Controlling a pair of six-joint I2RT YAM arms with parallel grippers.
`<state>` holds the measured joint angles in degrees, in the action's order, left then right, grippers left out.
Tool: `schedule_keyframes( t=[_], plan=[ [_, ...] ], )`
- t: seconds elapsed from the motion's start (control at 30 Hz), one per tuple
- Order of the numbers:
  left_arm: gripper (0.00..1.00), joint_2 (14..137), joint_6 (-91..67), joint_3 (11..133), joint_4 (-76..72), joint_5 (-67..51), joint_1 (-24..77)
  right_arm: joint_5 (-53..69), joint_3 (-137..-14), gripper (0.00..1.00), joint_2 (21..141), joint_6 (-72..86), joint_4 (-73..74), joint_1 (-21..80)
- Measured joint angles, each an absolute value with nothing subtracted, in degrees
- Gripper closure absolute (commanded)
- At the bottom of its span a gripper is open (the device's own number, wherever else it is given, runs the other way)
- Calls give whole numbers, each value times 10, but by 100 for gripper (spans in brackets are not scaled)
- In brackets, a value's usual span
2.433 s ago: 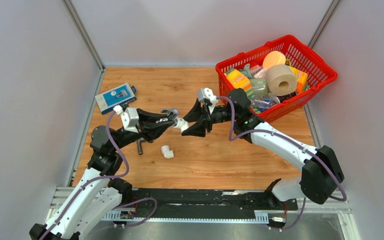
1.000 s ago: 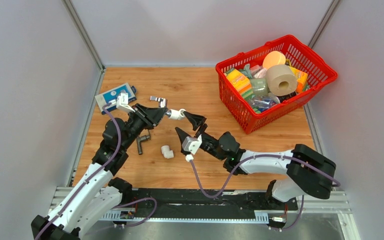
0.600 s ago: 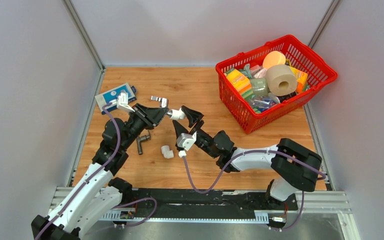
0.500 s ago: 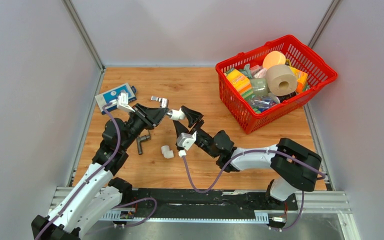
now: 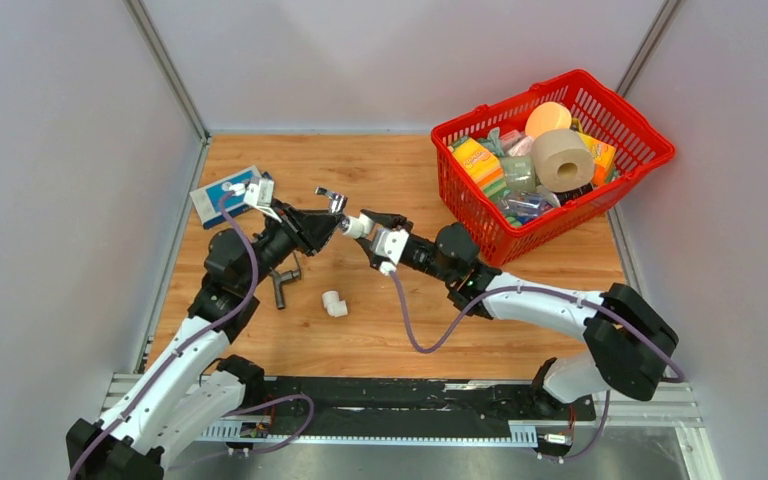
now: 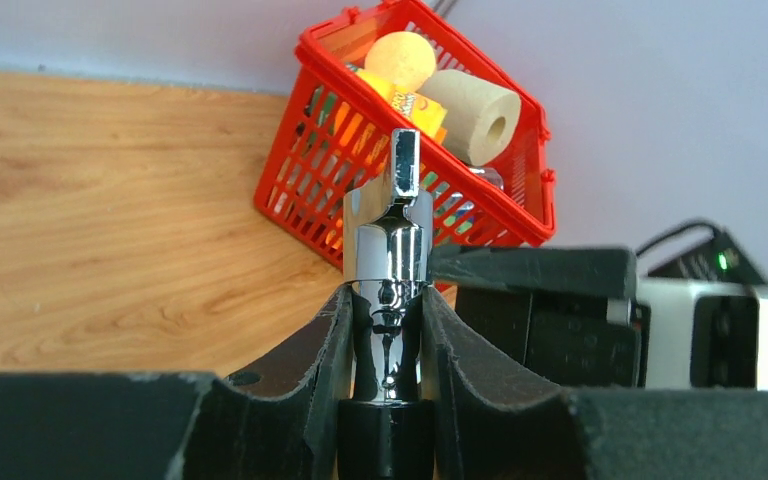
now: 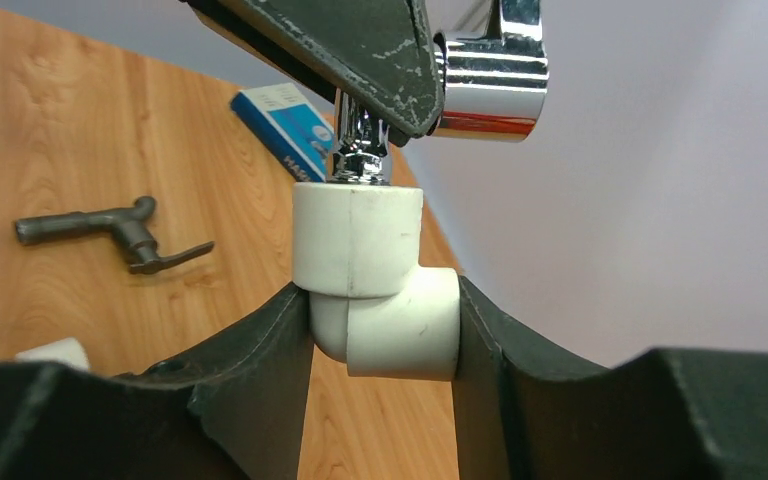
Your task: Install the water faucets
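Red basket: paper roll, ball. Left hand: chrome faucet. Right hand: elbow.

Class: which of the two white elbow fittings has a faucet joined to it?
The elbow in the right gripper, chrome faucet in its opening; the other elbow lies alone on the table.

A robot test cell in a lab, not a home or a shop: plain pale grey panel walls close in the wood-grain tabletop at 9, 12 and 3 o'clock, joined at the corners by bare aluminium posts. At 6 o'clock a metal rail carries the left arm and right arm, both trailing loose purple cables. A red basket of mixed household goods sits at 2 o'clock
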<state>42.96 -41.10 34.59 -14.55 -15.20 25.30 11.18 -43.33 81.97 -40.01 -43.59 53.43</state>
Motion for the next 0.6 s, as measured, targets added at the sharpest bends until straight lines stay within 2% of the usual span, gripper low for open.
schedule_keyframes(
  t=[0.07,0.23,0.37,0.43,0.6],
  plan=[
    [100,435,-371,354,-153,-178,252,165,-450,100,812,-355,-400,511],
    [100,434,-281,373,-157,-249,251,308,-479,99,803,-240,-361,460],
    [100,423,-236,378,-155,-296,251,404,-499,82,804,-165,-346,434],
    [100,415,-225,379,-153,-307,253,436,-507,66,805,-141,-338,427],
    [100,406,-228,379,-139,-291,258,439,-508,43,797,-130,-321,425]
  ],
)
